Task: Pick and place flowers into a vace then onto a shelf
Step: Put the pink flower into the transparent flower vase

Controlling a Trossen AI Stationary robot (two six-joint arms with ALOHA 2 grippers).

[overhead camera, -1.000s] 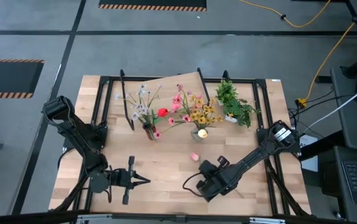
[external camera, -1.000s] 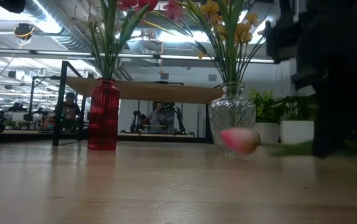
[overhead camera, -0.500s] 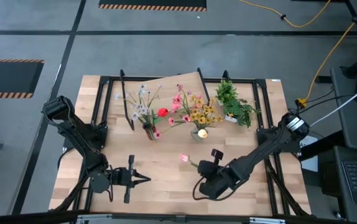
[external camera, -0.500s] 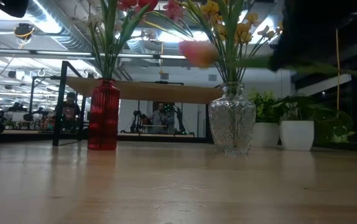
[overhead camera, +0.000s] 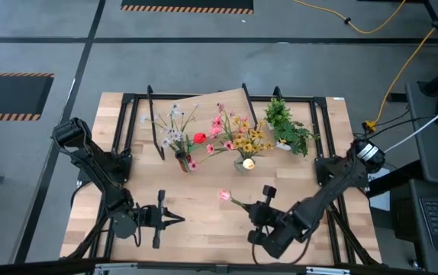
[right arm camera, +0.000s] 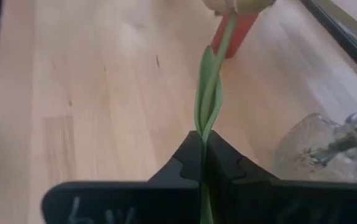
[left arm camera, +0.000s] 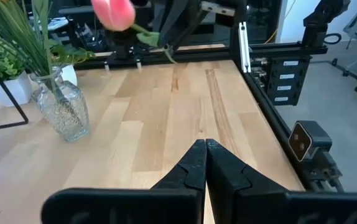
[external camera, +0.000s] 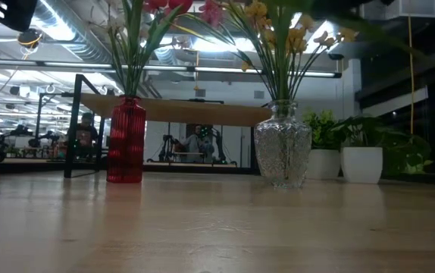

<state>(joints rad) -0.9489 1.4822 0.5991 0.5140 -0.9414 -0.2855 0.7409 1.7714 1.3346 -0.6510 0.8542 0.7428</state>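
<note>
My right gripper (overhead camera: 254, 211) is near the table's near edge, shut on a pink-headed flower (overhead camera: 223, 195) with a green stem and leaf. The flower also shows in the left wrist view (left arm camera: 113, 12) and the right wrist view (right arm camera: 211, 87). My left gripper (overhead camera: 175, 220) waits well above the table at the near left, shut and holding nothing (left arm camera: 205, 149). A red vase (overhead camera: 182, 160) and a clear glass vase (overhead camera: 243, 163) stand on the table, each holding several flowers. The shelf (overhead camera: 234, 98) stands behind them on black legs (external camera: 179, 111). My right gripper pinches the flower's green stem (right arm camera: 204, 127) between its two fingers, well below the head. The stem runs on between the fingers along them and sticks out past their tips, toward the vases. The flower is lifted clear of the table, its pink head (right arm camera: 237, 5) foremost.
A bushy green plant in a white pot (overhead camera: 288, 126) stands at the far right, beside the clear vase (external camera: 282, 144). A black frame (overhead camera: 322, 153) rims the table. Bare wood lies between the two grippers and in front of the vases. People show in the room beyond.
My right gripper has risen from the table with the pink flower. The flower, whose head lay on the wood a second ago, is lifted clear. Its head has shifted toward the table's left.
</note>
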